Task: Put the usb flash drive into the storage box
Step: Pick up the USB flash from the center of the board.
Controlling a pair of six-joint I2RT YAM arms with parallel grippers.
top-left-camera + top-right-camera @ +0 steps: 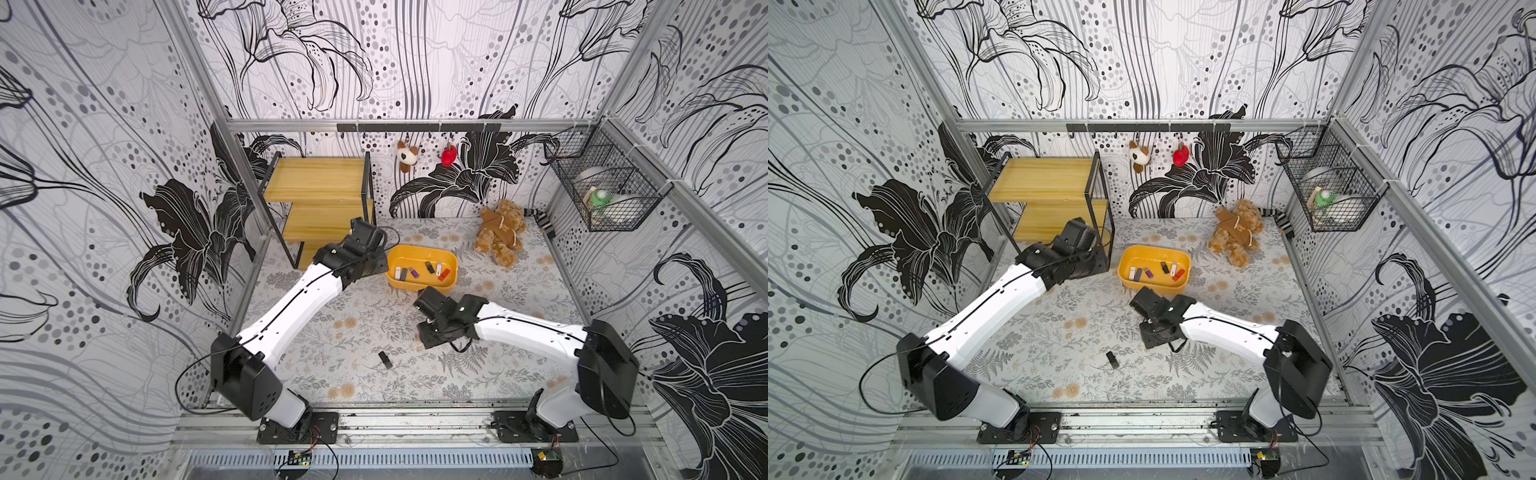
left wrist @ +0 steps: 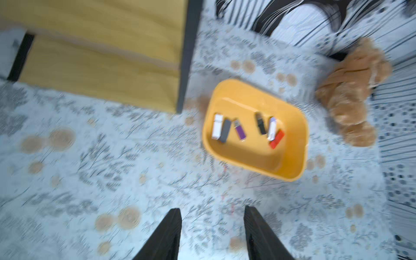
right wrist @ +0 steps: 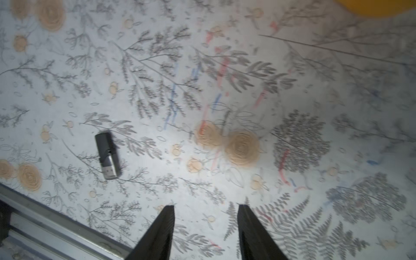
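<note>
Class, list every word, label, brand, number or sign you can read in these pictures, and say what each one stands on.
No text can be read anywhere.
Loose black drive: faint marks on its metal end, too blurred to read.
Teddy bear: a small mark on its top, too small to read.
Drives in the storage box: no print visible.
</note>
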